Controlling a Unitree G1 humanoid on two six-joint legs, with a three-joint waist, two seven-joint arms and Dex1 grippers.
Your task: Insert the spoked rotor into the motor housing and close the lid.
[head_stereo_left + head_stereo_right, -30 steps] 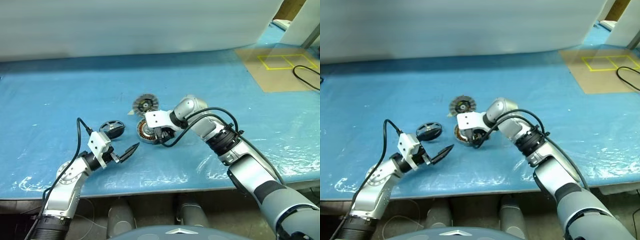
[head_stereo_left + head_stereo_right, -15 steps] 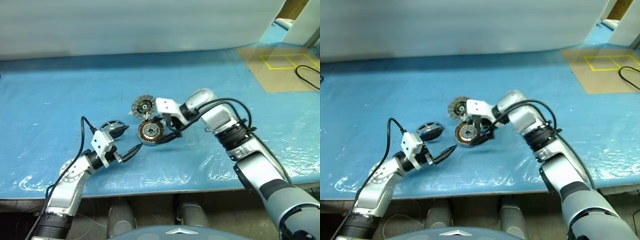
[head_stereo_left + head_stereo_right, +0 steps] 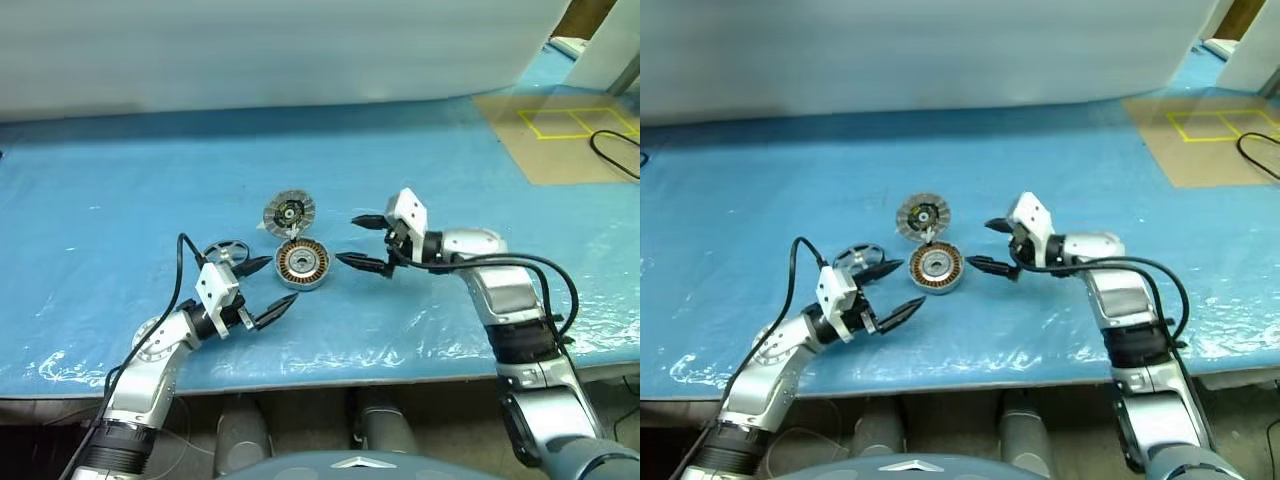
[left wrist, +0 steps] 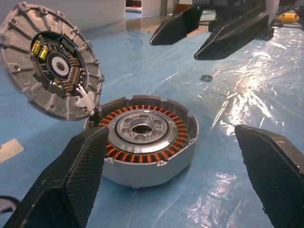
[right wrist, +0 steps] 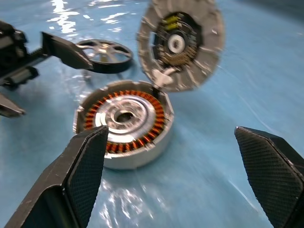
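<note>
Inside motor housing (image 3: pixel 301 264), copper windings (image 4: pixel 142 138) apparently.

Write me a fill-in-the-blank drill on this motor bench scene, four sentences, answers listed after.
1. The lid stands ___, ribbed inner face showing.
2. Inside the motor housing runs a ring of ___-coloured windings.
3. The spoked rotor lies on the table nearer the ___ gripper.
4. The right gripper holds ___.

Missing words: open; copper; left; nothing
</note>
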